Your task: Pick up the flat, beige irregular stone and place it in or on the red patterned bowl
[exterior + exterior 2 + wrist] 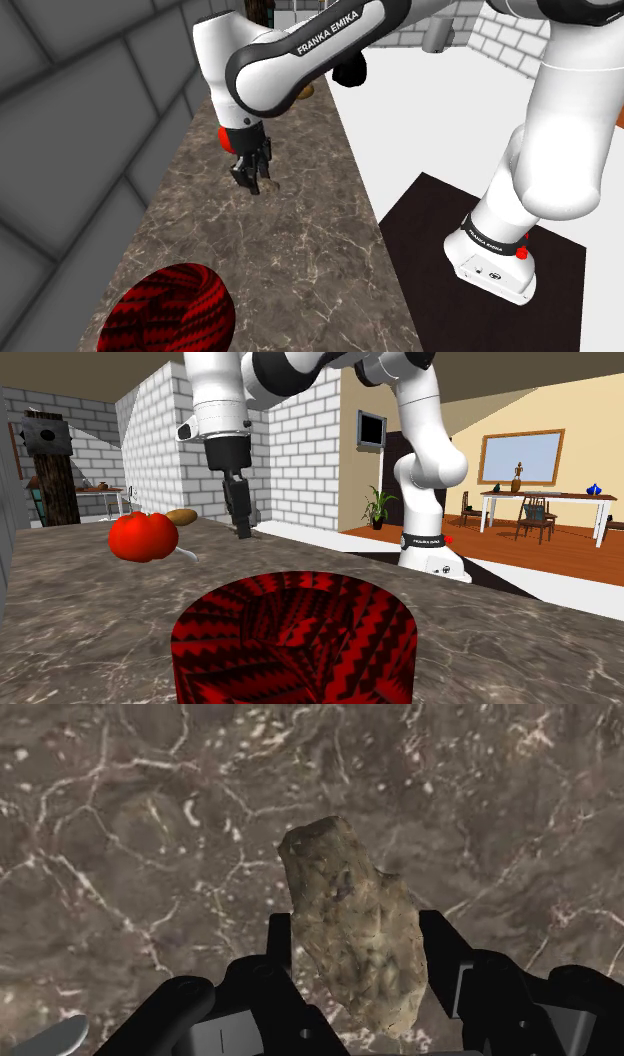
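The black hand (357, 944) is clenched on the flat beige stone (355, 939): in the wrist view its two fingers (281, 940) press against the stone's opposite edges, and the rough, mottled piece sticks out past the fingertips with the dark, white-veined marble counter (120, 824) behind it. From where I stand I cannot tell whether the stone is clear of the surface or touching it. In the shoulder view the hand (252, 180) points down over the middle of the long counter (300, 240), the white arm bending over from the dark stand (430, 215) at the lower right. The red bowl with its black zigzag pattern (190, 300) sits on the counter well apart from the hand, toward the shoulder view's lower left. In the second exterior view that bowl (290, 662) is closest to the camera, and the hand (241, 522) hangs farther back. Near the hand, toward that view's left, a red tomato-like thing (143, 536) rests on the counter (80, 612), with a brownish lump (186, 516) just behind it.
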